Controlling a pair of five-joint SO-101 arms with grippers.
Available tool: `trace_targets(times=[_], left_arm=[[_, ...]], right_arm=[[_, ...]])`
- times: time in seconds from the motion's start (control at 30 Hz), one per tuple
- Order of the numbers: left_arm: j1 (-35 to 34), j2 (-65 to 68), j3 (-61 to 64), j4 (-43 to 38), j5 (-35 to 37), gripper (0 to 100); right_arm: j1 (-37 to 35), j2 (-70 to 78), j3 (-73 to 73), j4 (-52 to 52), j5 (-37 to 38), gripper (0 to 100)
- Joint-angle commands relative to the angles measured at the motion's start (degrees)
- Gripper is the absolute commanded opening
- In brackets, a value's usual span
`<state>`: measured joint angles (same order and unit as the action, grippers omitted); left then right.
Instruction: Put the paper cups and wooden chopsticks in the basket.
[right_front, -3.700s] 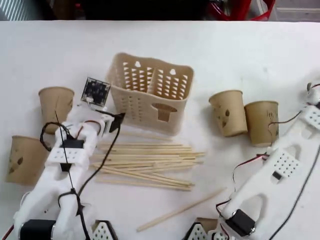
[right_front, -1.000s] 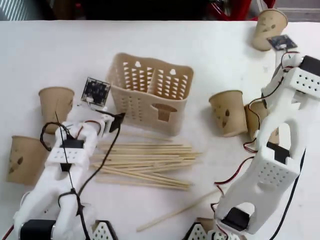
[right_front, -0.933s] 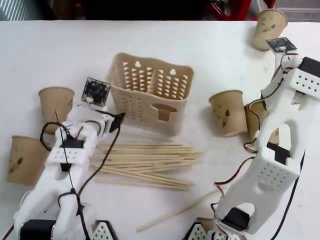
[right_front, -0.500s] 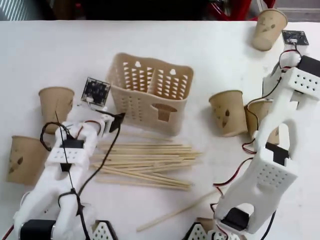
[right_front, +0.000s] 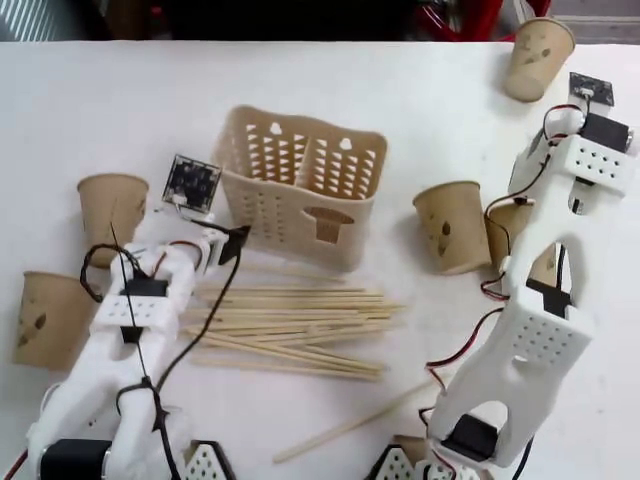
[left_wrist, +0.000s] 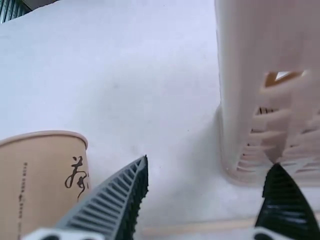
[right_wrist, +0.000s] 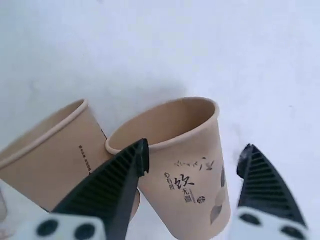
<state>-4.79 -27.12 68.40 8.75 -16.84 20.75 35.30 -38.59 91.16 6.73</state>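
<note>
Black ridged fingers of the right end effector are spread wide, one on each side of a tan paper cup with dark print. A second tan paper cup touches that cup's side. Both lie on their sides on the white tabletop, right of the beige perforated plastic basket.

The left end effector also gapes open and holds nothing. It sits at the basket's near-left corner, with a third paper cup just to its left. The bundle of wooden chopsticks lies near of the basket, and a single stray chopstick lies nearer again.
</note>
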Motion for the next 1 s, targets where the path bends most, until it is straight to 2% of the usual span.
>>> trace_targets(times=[0.0, 0.17, 0.33, 0.63, 0.8, 0.97], left_arm=[[-0.4, -0.22, -0.44, -1.23, 0.35, 35], [-0.22, -0.22, -0.44, -1.23, 0.35, 35], [-0.22, -0.22, -0.44, -1.14, 0.35, 35], [-0.13, -0.22, -0.44, -1.14, 0.35, 35], [-0.22, -0.22, -0.44, -1.14, 0.35, 35], [-0.31, -0.22, -0.44, -1.14, 0.35, 35]], right_arm=[[2.33, 0.13, 0.18, 1.63, -0.62, 25.0], [3.3, 0.13, -5.89, 2.68, -2.37, 25.4], [2.59, 0.75, -15.56, 6.73, -14.07, 25.5], [1.89, 2.42, -16.97, 6.37, -28.22, 33.7], [-0.66, 8.66, -17.05, 4.44, -28.75, 35.0], [1.01, 13.05, -17.05, 5.14, -28.66, 34.8]])
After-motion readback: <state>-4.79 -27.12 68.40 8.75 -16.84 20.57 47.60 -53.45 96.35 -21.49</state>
